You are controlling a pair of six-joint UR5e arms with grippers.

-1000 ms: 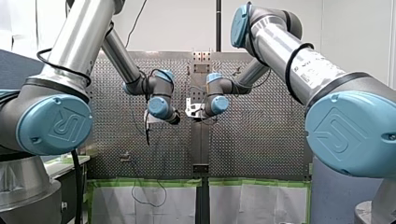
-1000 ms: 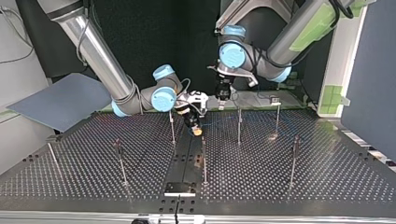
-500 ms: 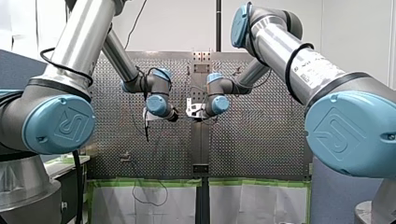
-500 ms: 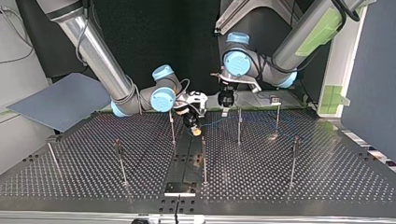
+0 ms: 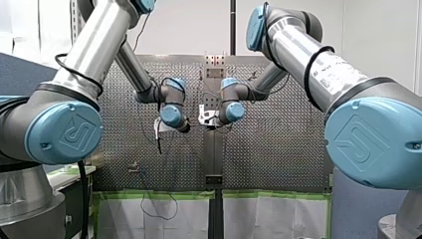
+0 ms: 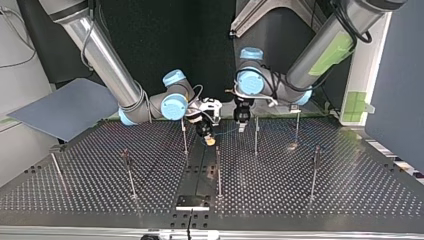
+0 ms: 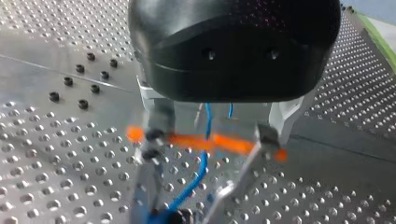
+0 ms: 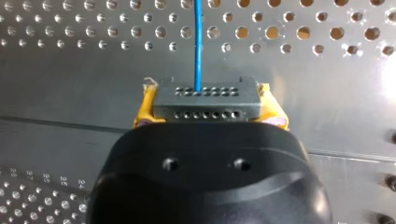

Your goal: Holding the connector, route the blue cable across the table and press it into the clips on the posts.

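Connector [image 8: 205,99] pinched in right pincer [image 8: 210,111], seen only at wrist, left pincer [image 7: 180,212] grip unclear

- Right wrist view: the black body of my right gripper [image 8: 208,112] hides the near part of the connector [image 8: 207,95], and the blue cable [image 8: 198,42] runs off the frame ahead.
- Left wrist view: my left gripper [image 7: 187,205] blurs toward its end and is cut off by the edge.
- Top view, centre: the tops of the posts [image 6: 256,135] are too small to make out.

Grey connector [image 8: 206,101], two rows of pin holes, is sitting level, clamped in right gripper [image 8: 208,111] jaws. Thin blue cable [image 8: 198,42] is exiting the connector's upper row, running straight ahead.
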